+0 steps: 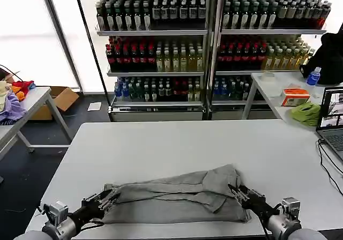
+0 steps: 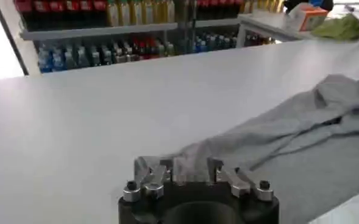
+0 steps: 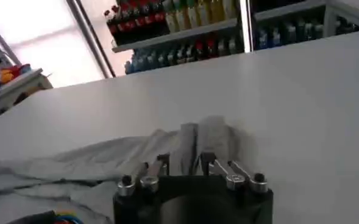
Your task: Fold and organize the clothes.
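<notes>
Shirt: the grey shirt (image 1: 177, 197) lies bunched on the near half of the white tabletop (image 1: 177, 143), close to my edge, partly gathered into a long strip.
Long axis: it runs side to side across my front, from my left tool to my right tool.
Left tool: my left tool (image 1: 109, 199) sits at the shirt's left end, its fingers closed on a pinch of cloth there; the left wrist view (image 2: 188, 173) shows fabric bunched between them.
Right tool: my right tool (image 1: 236, 191) is at the shirt's right end, likewise pinching a fold of cloth (image 3: 191, 159).
Which arm is nearer: neither; each holds its own end.
Relation that matters: the shirt spans between my two tools, so I judge any lift or fold must move both ends together, keeping the strip level.
</notes>
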Available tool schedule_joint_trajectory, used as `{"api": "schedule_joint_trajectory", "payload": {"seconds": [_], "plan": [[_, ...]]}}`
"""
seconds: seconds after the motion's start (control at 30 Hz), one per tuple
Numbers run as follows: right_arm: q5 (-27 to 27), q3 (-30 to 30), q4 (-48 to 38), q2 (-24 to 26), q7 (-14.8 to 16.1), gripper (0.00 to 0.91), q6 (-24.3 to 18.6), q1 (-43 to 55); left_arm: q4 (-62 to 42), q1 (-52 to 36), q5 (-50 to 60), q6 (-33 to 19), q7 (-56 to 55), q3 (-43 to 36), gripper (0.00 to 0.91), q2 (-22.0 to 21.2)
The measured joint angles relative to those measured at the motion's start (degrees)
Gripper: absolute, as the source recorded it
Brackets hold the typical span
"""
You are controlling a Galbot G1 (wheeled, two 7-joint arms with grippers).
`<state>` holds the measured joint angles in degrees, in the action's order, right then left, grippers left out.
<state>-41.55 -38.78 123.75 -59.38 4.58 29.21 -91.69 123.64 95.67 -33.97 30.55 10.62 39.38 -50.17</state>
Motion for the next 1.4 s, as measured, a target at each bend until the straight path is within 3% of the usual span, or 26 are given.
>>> {"api": "schedule_joint_trajectory", "payload": {"seconds": [0.17,0.4,0.57,0.8,1.07,1.17,1.2,1.27,1.4], "plan": [[3.2,-2.1,0.0,-0.6,1.7,0.907,-7.5,-1.7,2.5,2.5,-0.3,-0.4,-3.0,2.6,0.907,-1.1],[6.6,-2.6,-3.2,-1.8,5.2,0.907,-21.9,-3.4,3.5,4.8,0.9,-5.8,-10.0,1.2,0.907,-4.6],[8.3,-3.1,-5.5,-2.6,6.1,0.907,-29.0,-4.4,1.5,4.0,3.0,-9.5,-13.8,-1.9,0.907,-7.7],[9.0,-4.2,-7.4,-2.5,6.7,0.907,-34.3,-5.1,-1.5,1.0,5.4,-11.7,-17.7,-6.3,0.907,-11.3],[8.9,-4.4,-8.1,-2.8,6.9,0.907,-37.2,-5.6,-3.9,-1.3,6.5,-12.7,-20.4,-10.6,0.887,-14.5],[8.8,-4.4,-8.1,-2.8,7.0,0.907,-37.8,-5.6,-4.7,-1.5,6.6,-12.9,-20.8,-11.6,0.595,-15.5],[8.7,-4.5,-8.0,-2.8,7.0,0.907,-38.0,-5.7,-4.8,-1.5,6.6,-12.9,-20.9,-11.9,0.252,-15.7],[8.5,-4.5,-8.0,-2.7,7.0,0.907,-38.2,-5.7,-5.1,-1.7,6.5,-13.0,-21.2,-12.2,0.05,-16.2],[8.2,-4.8,-7.9,-2.7,6.9,0.907,-38.6,-5.7,-5.8,-2.0,6.4,-13.4,-21.9,-12.6,0.02,-16.7]]}}
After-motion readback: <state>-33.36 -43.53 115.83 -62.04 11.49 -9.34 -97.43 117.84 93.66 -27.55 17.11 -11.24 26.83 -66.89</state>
